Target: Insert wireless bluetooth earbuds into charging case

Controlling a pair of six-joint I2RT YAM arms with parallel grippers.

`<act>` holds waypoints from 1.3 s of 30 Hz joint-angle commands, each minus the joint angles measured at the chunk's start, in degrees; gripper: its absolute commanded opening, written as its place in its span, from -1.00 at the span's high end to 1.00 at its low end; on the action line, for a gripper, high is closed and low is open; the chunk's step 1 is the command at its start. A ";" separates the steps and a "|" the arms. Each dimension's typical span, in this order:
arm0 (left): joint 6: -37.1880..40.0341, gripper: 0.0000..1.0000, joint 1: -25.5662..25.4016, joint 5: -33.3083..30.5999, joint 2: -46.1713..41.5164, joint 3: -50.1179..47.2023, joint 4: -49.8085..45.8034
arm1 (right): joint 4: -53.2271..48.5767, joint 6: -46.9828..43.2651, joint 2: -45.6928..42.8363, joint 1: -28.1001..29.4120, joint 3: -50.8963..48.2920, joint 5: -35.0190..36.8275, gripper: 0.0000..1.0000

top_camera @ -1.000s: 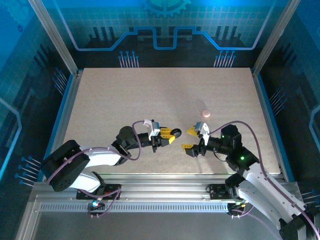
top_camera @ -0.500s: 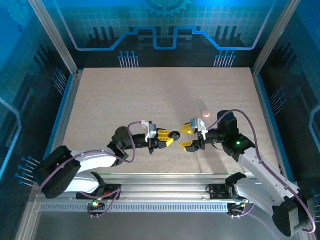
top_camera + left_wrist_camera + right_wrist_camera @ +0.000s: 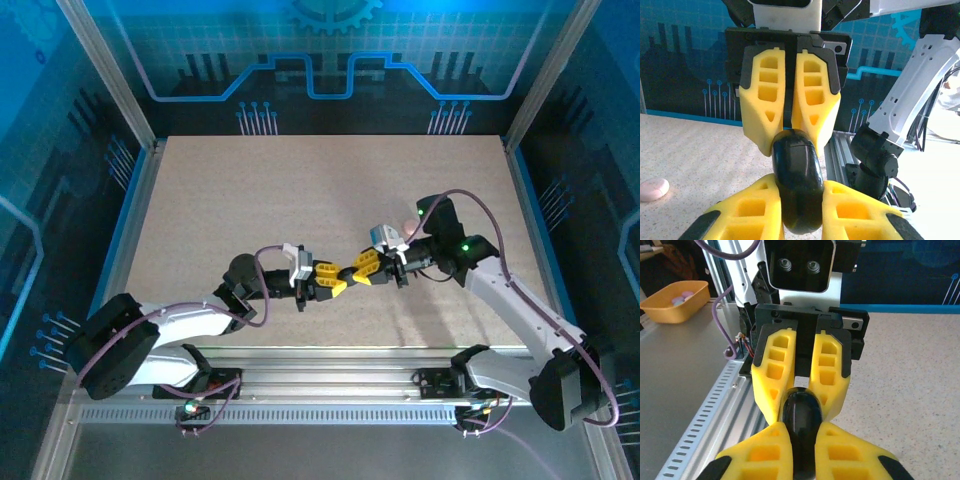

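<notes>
Speckled beige table [image 3: 250, 200] fills the middle of the top view, blue printed panels behind it, a slotted aluminium rail [image 3: 320, 385] along its near edge.

Left arm [image 3: 190, 325] reaches in from lower left. Right arm [image 3: 510, 300] reaches in from lower right. The two meet nose to nose just below frame centre.

Orange-yellow bin [image 3: 675, 300] sits upper left in the right wrist view, off the table, with small pale pieces inside, too small to identify.

Left gripper [image 3: 335, 277]: yellow fingers [image 3: 860, 212] closed on the charging case, one on each side of it.

Right gripper [image 3: 362, 268]: yellow fingers [image 3: 755, 450] also clamped on the same case from the opposite end.

Charging case [image 3: 797, 187]: glossy black, rounded, held edge-on between both pairs of fingers and clear of the table surface. Whether its lid is shut or ajar cannot be told.

Small pale pink oval object [image 3: 653, 189] lies flat on the table at the lower left of the left wrist view, well apart from the case.
</notes>
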 commanded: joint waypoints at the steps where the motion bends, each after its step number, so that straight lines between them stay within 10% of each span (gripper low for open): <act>1: 1.25 0.58 0.32 -2.86 -1.15 -0.97 0.04 | -6.62 -4.83 -0.42 0.44 1.87 -3.37 0.88; 19: 20.59 -0.13 0.34 -1.27 -10.56 5.56 -33.93 | -15.70 -8.81 2.04 7.25 9.13 16.67 0.95; 39: 23.03 0.40 -0.39 2.81 -7.45 10.56 -42.14 | -13.74 -7.20 2.86 12.66 11.44 25.92 0.96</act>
